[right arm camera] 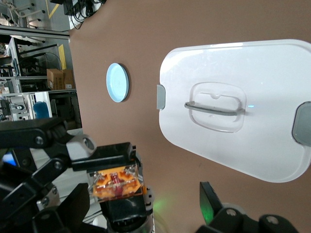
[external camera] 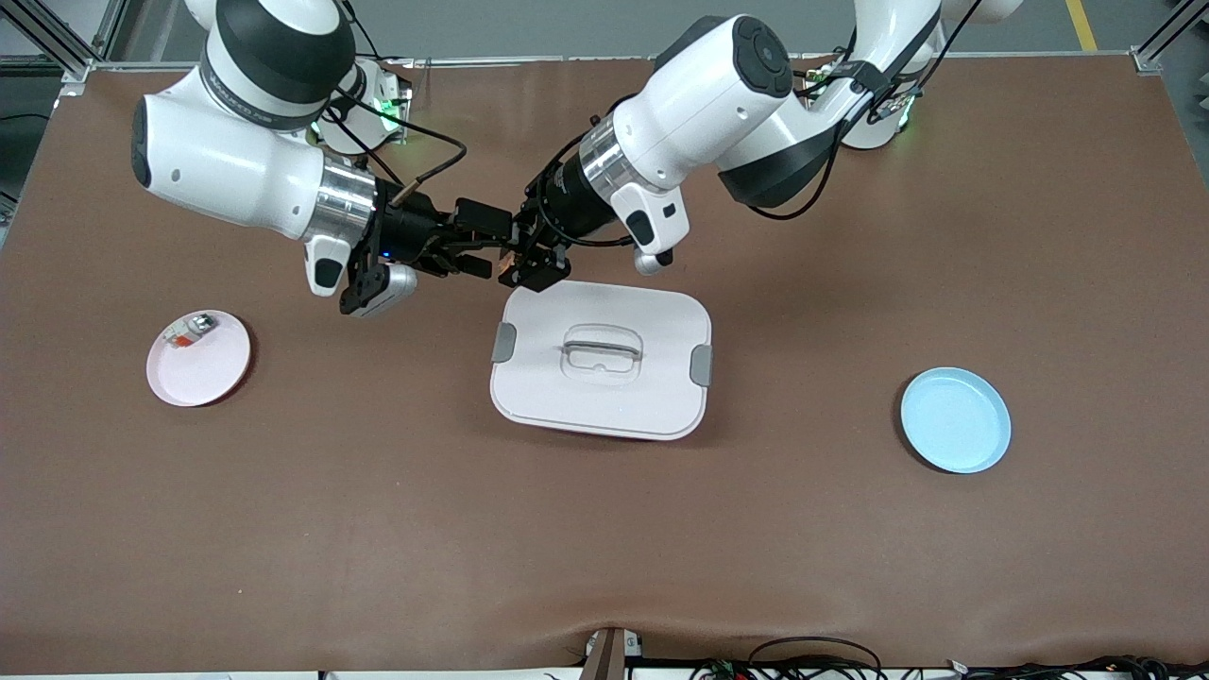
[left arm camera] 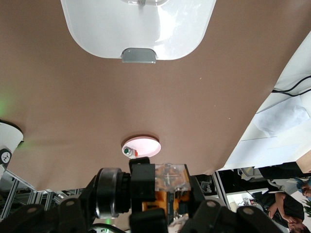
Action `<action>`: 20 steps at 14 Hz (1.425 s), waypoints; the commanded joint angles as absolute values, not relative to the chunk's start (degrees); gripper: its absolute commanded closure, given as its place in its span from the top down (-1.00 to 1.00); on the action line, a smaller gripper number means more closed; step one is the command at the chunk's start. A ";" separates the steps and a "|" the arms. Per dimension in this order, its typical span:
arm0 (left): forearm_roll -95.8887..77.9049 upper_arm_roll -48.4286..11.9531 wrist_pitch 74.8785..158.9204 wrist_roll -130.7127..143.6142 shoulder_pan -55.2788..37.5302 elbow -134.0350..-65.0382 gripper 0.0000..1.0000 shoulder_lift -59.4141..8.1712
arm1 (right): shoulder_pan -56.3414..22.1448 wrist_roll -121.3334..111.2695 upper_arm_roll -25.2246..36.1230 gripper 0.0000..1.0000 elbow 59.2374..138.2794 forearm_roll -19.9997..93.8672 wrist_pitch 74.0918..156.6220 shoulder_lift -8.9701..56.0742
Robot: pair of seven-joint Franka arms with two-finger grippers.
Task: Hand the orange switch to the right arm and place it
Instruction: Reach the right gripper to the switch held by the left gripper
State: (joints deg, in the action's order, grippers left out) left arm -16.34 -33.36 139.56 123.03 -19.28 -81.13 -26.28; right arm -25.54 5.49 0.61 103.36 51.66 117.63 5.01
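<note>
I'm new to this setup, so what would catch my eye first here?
The two black hands meeting in mid-air above the table: the left hand shut on a tiny orange switch, the right hand open beside it. Just nearer the camera lies a large white rectangular lid.

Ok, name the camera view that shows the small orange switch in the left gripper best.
The right wrist view: the small orange switch faces the camera, clamped in the shut left gripper. The left wrist view shows its clear top edge-on between its own fingers. The front view shows only an orange speck by the open right gripper.
</note>
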 commanded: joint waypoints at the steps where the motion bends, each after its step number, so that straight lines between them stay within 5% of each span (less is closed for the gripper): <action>1: -16.70 -33.49 140.54 122.43 -19.69 -80.07 -0.60 -27.16 | -25.05 5.63 1.41 1.00 103.80 52.12 113.92 3.26; 20: -16.70 -33.57 140.54 122.43 -19.69 -80.07 -0.59 -26.72 | -25.31 2.37 1.32 1.00 100.81 51.33 118.04 6.76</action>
State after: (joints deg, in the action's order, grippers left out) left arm -16.34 -33.39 139.95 123.03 -19.37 -80.92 -26.59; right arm -25.32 2.85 1.39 101.51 51.55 117.70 6.21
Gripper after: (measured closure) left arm 0.278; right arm 0.000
